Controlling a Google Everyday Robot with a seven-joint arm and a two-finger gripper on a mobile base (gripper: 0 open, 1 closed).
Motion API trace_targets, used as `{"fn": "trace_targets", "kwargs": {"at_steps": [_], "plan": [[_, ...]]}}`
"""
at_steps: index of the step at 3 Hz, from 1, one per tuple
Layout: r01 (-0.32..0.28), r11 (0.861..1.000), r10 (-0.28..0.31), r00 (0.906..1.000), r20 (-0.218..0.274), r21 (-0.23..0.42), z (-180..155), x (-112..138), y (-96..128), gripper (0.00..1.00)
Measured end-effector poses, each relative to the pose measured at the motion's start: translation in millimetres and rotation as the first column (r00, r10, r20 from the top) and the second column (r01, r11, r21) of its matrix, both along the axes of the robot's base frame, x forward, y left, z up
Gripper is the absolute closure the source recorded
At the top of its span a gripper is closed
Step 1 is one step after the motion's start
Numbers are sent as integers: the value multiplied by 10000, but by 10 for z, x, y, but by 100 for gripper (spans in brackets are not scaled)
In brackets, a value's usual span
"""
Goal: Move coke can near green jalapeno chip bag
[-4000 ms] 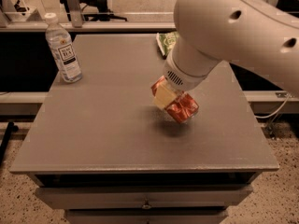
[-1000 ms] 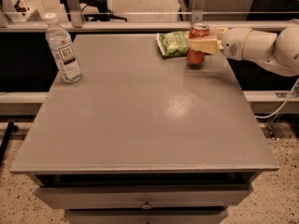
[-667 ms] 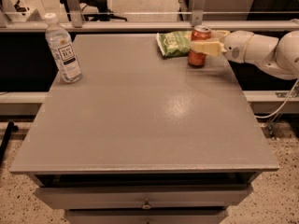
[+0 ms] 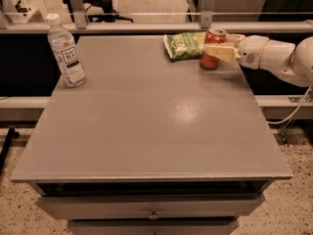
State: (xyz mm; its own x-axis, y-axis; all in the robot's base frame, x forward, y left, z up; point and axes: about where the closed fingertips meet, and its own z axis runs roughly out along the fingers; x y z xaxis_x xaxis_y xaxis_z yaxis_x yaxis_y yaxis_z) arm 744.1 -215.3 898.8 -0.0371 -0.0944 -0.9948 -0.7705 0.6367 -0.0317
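Note:
The red coke can (image 4: 212, 58) stands upright on the grey table (image 4: 146, 121) at its far right edge. It is just right of the green jalapeno chip bag (image 4: 184, 45), which lies flat, and almost touches it. My gripper (image 4: 220, 44) reaches in from the right at can height. Its near finger (image 4: 218, 52) crosses the front of the can and the other finger (image 4: 235, 37) is behind it. The fingers are opening away from the can's sides.
A clear plastic bottle (image 4: 66, 53) with a white label stands at the table's far left. The white arm (image 4: 274, 55) hangs over the right edge. A railing runs behind the table, and drawers sit under its front edge.
Four seconds ago the gripper held the can tilted over the table's middle. Over the last second the can stays upright by the bag, and the gripper and can have shifted slightly right.

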Motion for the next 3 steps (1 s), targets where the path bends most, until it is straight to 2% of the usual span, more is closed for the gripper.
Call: {"fn": "trace_targets", "kwargs": {"at_steps": [1,2,3], "plan": [[-78,9999,78,10000,23,-143,6,-46,-33,0],[-69,9983,67,10000,-34,-582,63,-181,-107,0],[85,9917,-86,10000,-9,-1284,231,-530,-332,0]]}}
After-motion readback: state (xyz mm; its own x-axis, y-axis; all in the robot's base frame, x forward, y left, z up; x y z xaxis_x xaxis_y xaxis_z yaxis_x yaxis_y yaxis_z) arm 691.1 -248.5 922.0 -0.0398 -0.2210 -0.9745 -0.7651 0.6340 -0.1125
